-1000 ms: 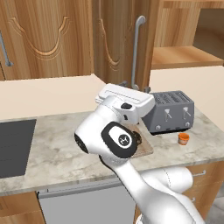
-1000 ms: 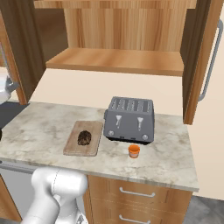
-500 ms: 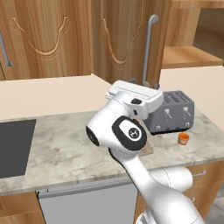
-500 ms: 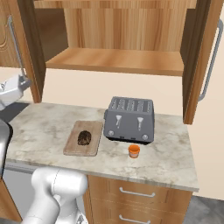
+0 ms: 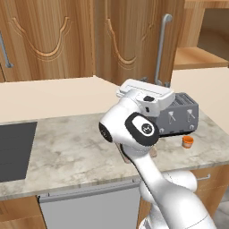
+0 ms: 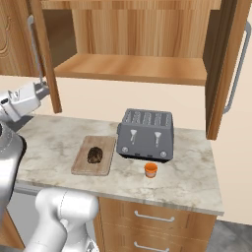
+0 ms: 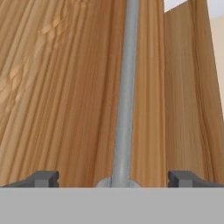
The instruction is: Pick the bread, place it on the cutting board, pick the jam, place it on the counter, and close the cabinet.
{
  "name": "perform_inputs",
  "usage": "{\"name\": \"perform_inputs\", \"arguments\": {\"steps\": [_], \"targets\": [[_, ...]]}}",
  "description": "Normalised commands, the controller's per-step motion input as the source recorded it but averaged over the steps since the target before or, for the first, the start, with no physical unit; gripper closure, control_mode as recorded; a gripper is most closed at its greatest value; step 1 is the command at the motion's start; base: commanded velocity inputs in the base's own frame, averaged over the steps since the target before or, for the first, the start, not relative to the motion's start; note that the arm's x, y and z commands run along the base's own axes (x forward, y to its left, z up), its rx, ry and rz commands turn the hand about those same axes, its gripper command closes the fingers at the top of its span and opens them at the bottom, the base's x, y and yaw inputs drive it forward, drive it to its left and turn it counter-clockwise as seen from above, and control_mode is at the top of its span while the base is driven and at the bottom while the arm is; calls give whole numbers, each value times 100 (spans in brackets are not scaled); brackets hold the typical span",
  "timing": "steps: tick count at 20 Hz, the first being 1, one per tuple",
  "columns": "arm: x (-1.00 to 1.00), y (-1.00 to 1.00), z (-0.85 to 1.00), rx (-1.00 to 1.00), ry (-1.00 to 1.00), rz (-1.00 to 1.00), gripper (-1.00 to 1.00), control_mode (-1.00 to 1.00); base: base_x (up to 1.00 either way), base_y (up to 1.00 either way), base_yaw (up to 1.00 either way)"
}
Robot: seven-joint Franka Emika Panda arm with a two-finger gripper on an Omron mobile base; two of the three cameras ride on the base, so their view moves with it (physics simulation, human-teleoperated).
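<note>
Kitchen counter (image 6: 187, 172): bread (image 6: 94, 155) rests on board (image 6: 81, 165), jam (image 6: 150, 170) before toaster (image 6: 146, 134). My tool (image 7: 112, 177), spread wide, faces the cabinet (image 7: 65, 87) handle (image 7: 124, 96); next I push the door shut.

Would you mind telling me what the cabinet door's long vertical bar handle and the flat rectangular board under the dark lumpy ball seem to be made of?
The long vertical grey bar handle looks like matte brushed metal: uniform grey, smooth. The flat rectangular light-brown cutting board appears to be unvarnished wood, showing lengthwise grain.
</note>
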Motion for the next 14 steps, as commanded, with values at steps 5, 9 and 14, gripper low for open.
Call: {"name": "perform_inputs", "arguments": {"steps": [5,9,14], "targets": [[40,-27,0,0,0,0,-100,-100,0,0,0],[46,-32,0,0,0,0,-100,-100,0,0,0],[39,-35,0,0,0,0,-100,-100,0,0,0]]}}
